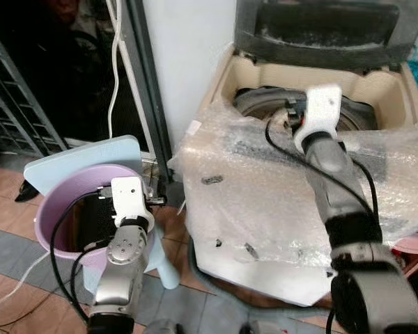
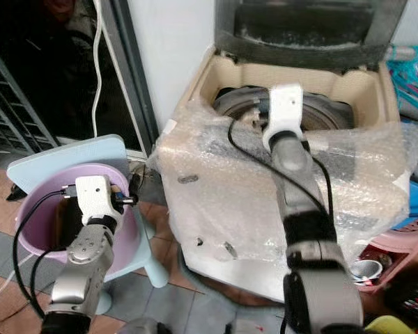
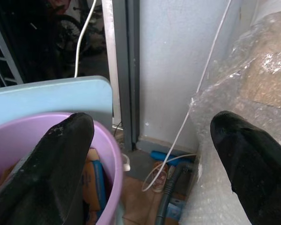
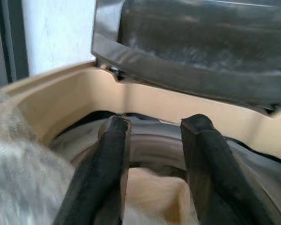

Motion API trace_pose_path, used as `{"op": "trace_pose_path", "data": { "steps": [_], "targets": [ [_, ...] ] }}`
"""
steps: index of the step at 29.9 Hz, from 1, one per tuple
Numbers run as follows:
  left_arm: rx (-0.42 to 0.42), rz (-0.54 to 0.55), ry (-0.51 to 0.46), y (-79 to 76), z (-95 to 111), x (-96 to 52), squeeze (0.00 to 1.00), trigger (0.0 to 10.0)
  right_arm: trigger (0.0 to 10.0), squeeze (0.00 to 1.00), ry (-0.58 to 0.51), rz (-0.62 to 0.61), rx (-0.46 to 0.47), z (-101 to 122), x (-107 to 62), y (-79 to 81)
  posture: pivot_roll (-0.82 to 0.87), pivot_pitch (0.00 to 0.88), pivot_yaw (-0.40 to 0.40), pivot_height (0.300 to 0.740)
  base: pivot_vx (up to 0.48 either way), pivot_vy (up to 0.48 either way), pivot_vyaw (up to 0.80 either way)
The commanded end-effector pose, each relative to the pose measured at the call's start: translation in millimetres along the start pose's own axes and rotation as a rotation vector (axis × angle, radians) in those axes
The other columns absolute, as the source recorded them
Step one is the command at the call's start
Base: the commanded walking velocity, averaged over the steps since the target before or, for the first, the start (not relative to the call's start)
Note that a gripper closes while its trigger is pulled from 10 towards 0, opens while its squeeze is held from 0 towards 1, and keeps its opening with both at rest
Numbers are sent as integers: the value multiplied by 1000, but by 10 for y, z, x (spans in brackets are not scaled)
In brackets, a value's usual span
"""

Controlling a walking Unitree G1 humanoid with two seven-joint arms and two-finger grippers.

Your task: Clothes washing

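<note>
The beige top-loading washing machine (image 1: 380, 87) stands with its dark lid (image 1: 320, 31) raised and its front wrapped in bubble wrap (image 1: 258, 209). My right arm reaches over the drum (image 1: 254, 104). In the right wrist view the right gripper (image 4: 154, 123) hangs open above a pale cloth (image 4: 152, 190) lying inside the drum. A purple laundry basket (image 1: 56, 202) sits on a light blue stool (image 1: 76, 156) to the left of the machine. My left gripper (image 3: 152, 119) is open wide over the basket's rim, holding nothing. An orange and blue item (image 3: 91, 173) lies in the basket.
A white cable (image 1: 113, 62) hangs down the grey door frame (image 1: 143, 83). A metal grille (image 1: 14, 118) stands at far left. A hose (image 3: 171, 187) lies on the tiled floor between basket and machine. A pink basket (image 2: 397, 243) and teal hangers (image 2: 411, 69) are at right.
</note>
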State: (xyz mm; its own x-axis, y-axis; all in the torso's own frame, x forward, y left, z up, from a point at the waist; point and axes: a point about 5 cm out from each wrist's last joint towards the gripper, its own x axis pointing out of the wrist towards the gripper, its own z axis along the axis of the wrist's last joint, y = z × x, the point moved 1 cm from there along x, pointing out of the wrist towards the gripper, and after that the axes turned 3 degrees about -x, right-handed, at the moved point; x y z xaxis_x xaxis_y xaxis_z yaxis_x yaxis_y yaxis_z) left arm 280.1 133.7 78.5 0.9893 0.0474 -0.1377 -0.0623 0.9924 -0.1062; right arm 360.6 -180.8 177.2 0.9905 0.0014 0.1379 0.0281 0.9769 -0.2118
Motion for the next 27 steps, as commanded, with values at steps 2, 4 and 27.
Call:
{"op": "trace_pose_path", "data": {
  "steps": [2, 4, 27],
  "targets": [
    [-10, -3, -9, -42, 37, 10, 0, 10000, 10000, 1000, -82, 9, -22, 122, -106, -16, -65, 0, 64, 740, 0, 0, 0],
    [-12, -6, -14, -41, 47, 8, 0, 10000, 10000, 1000, -115, 24, -35, 142, -220, 18, -66, 0, 65, 740, 0, 0, 0],
    [-12, -52, -25, -75, 86, 25, 0, 10000, 10000, 749, -40, 77, -31, -23, -742, 209, -83, 0, 75, 740, -21, 0, -284]
  ]
}}
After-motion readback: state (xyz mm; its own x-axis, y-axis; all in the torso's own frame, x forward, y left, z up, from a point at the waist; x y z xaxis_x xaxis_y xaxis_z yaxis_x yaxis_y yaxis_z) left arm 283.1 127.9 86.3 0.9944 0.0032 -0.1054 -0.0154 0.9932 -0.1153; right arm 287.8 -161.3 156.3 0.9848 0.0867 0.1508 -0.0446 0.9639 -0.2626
